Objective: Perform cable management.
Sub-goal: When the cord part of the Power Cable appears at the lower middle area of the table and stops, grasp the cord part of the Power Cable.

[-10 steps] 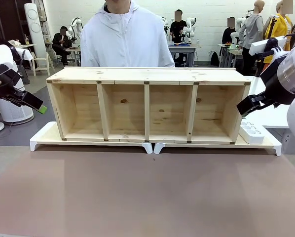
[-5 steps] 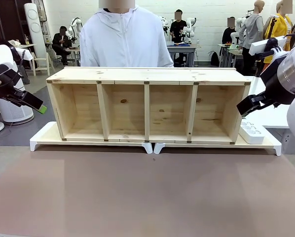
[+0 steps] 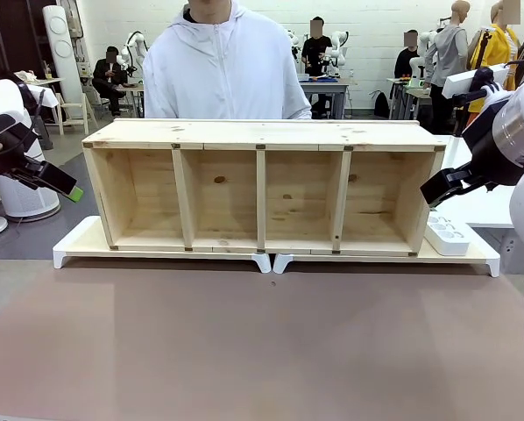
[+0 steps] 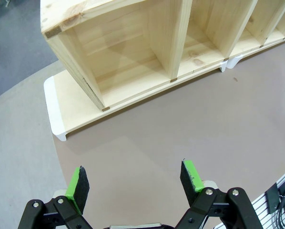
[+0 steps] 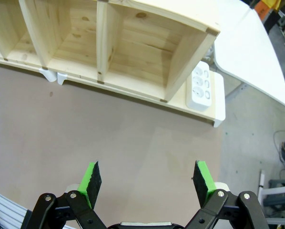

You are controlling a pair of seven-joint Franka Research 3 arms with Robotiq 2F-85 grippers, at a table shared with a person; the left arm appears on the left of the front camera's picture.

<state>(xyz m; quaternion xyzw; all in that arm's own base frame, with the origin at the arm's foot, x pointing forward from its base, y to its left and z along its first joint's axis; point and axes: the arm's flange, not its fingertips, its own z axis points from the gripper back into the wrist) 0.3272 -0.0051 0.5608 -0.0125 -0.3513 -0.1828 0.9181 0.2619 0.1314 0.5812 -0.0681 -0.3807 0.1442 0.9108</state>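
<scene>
Right gripper (image 5: pixel 147 179), wide open and empty, is nearer the power strip (image 5: pixel 201 86), lying front-to-back at the riser's (image 5: pixel 219 95) right end; left gripper (image 4: pixel 134 180) gapes empty.

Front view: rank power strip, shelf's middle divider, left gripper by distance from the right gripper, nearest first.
1. power strip: just below the right gripper, at the right end of the wooden shelf.
2. middle divider: centre of the shelf.
3. left gripper: far left, beyond the shelf's left end.
</scene>
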